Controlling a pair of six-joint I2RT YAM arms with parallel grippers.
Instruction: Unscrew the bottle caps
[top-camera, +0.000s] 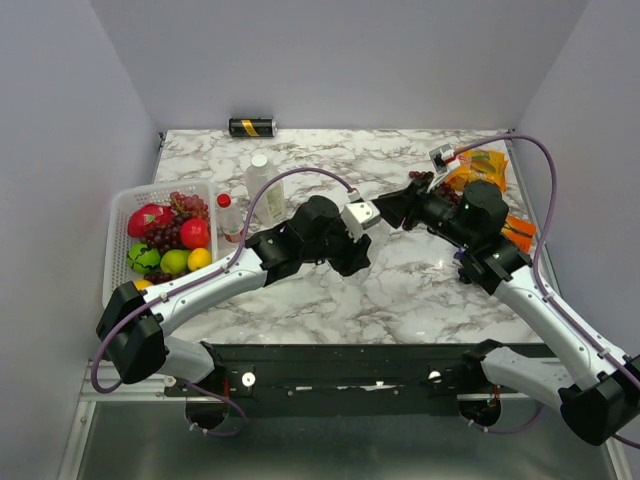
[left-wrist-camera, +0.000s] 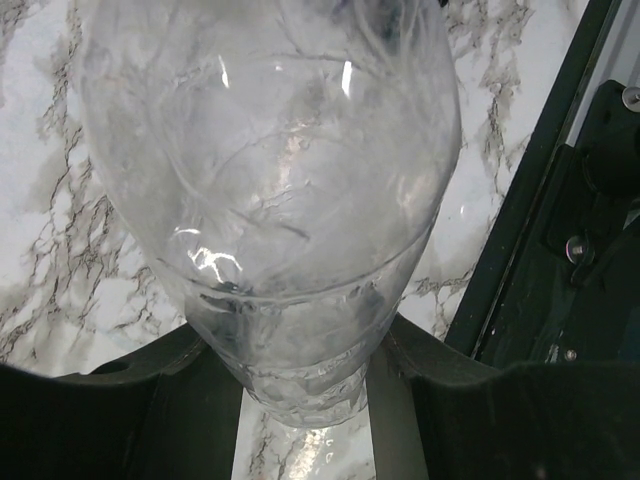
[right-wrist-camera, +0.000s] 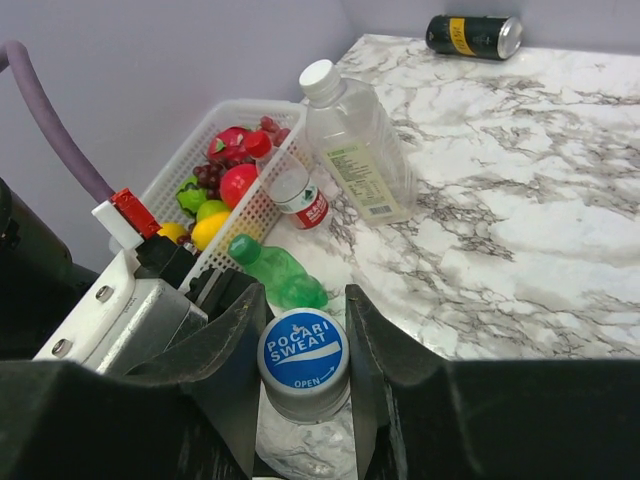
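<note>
Bottles: I count four: the held bottle (left-wrist-camera: 270, 180), a tall clear bottle (right-wrist-camera: 360, 150), a small red-label bottle (right-wrist-camera: 298, 195), and a small green bottle (right-wrist-camera: 278, 272).
Caps: one blue cap (right-wrist-camera: 303, 352) faces my right wrist camera. The tall bottle has a white cap and the red-label one a red cap.
Other items: one can (right-wrist-camera: 472, 35), one basket (top-camera: 116, 250) of fruit (top-camera: 170, 240), and orange snack packets (top-camera: 480, 165).
Left gripper (left-wrist-camera: 300, 350): the jaws are narrowed on the lower body of the held bottle, one finger on each side. The clear plastic fills the view ahead of them.
Right gripper (right-wrist-camera: 305, 300): the jaws are narrow and sit against both sides of the blue cap, which lies squarely between them.
Ahead of right jaws: the green bottle stands upright just past the fingertips. The red-label bottle stands beyond it against the basket wall. The tall clear bottle stands just right of that one, and the can lies far back on its side.
Arms: the two grippers meet at mid-table (right-wrist-camera: 520, 180) on the same bottle, left on the body and right on the cap.
</note>
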